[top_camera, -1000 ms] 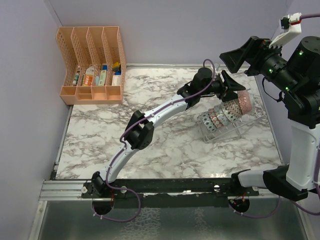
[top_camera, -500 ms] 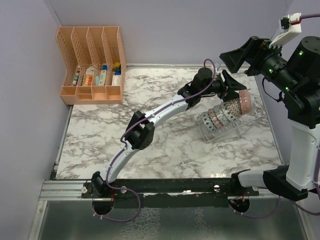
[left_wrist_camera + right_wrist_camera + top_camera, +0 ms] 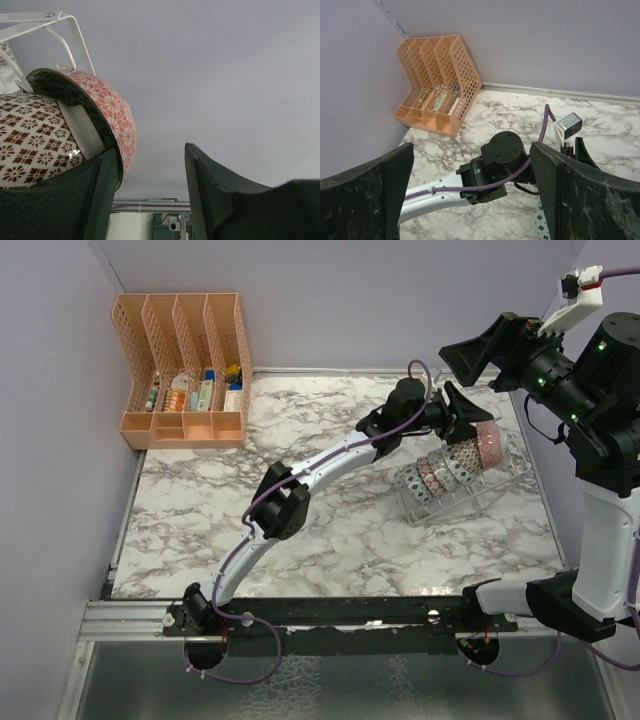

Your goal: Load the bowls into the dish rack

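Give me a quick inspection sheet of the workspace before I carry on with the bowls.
Surface: marble-pattern table, no spills seen.
Job's things: bowls stand on edge in a row in the clear dish rack; red bowl at its far-right end.
Clutter: peach organizer holding small items, far-left corner.
Grippers: left gripper open, one finger by the red bowl's rim; right gripper open, raised, holding nothing.
Cables: purple cable along the left arm, looped at its wrist.
Surroundings: lilac walls; metal rails and a dark glassy surface at the table's near edge.

top cam looks down from behind your arm bases (image 3: 200,619). left wrist cam hugs the left fingers (image 3: 60,200), aimed up the wall (image 3: 225,75). right wrist cam looks down between the right fingers (image 3: 590,200) at the left arm (image 3: 490,170), which top shares.
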`<act>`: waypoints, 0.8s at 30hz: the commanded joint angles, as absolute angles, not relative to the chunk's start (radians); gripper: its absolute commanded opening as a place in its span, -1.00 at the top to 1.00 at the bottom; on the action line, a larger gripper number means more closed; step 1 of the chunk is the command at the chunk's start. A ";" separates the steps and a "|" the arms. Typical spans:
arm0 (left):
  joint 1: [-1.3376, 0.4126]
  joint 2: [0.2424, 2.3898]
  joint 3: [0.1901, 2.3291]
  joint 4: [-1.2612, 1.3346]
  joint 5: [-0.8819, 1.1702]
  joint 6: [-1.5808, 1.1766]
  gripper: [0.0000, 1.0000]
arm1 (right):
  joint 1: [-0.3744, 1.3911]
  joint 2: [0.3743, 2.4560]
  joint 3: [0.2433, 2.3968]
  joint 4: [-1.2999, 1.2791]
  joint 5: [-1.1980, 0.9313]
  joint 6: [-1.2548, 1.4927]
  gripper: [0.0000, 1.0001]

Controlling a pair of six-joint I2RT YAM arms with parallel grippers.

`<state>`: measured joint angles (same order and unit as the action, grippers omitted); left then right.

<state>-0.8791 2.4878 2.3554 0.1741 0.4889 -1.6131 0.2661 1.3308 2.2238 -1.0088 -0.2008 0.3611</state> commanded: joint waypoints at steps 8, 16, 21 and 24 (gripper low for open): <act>-0.882 2.473 2.313 0.156 0.483 -1.554 -0.12 | 0.259 1.320 2.208 -0.997 -0.224 0.352 -0.99; -0.881 2.468 2.301 0.131 0.480 -1.535 -0.12 | 0.259 1.318 2.201 -0.996 -0.224 0.351 -0.99; -0.881 2.468 2.307 0.130 0.480 -1.534 -0.12 | 0.259 1.313 2.192 -0.989 -0.225 0.354 -0.99; -0.881 2.468 2.308 0.130 0.480 -1.534 -0.12 | 0.259 1.313 2.193 -0.989 -0.225 0.355 -0.99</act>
